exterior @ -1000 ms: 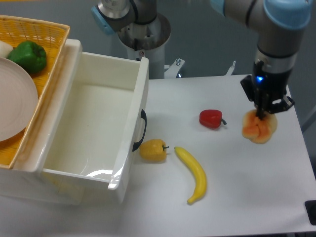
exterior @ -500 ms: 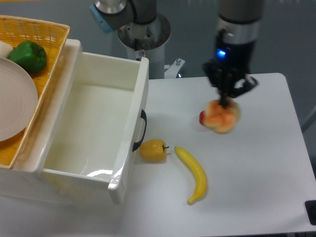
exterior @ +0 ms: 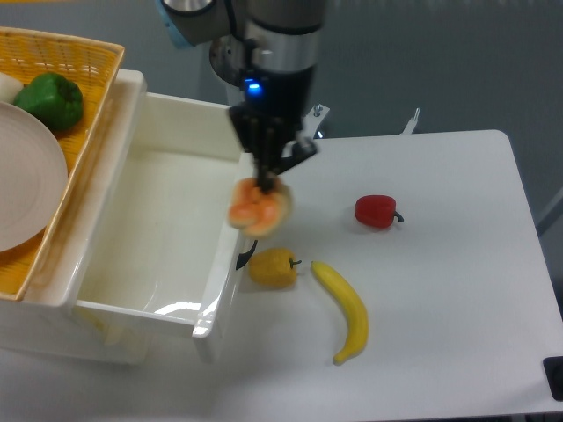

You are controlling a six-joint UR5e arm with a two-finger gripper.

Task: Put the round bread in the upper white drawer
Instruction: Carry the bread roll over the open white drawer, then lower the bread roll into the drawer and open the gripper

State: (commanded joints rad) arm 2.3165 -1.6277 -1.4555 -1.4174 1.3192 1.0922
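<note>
My gripper (exterior: 266, 183) is shut on the round bread (exterior: 259, 209), an orange and pale yellow lobed bun. It holds the bread in the air over the front wall of the upper white drawer (exterior: 167, 308), right by the black handle (exterior: 251, 248). The drawer is pulled open and its inside shows bare white. The bread is slightly blurred.
A yellow bell pepper (exterior: 273, 267) lies just right of the drawer front, with a banana (exterior: 345, 309) beside it. A red bell pepper (exterior: 377, 211) lies further right. A yellow wicker basket (exterior: 86, 105) at the left holds a white plate (exterior: 28, 189) and a green pepper (exterior: 50, 100).
The gripper has carried the bread leftwards across the table, from the right side past the red pepper to the drawer's front wall.
</note>
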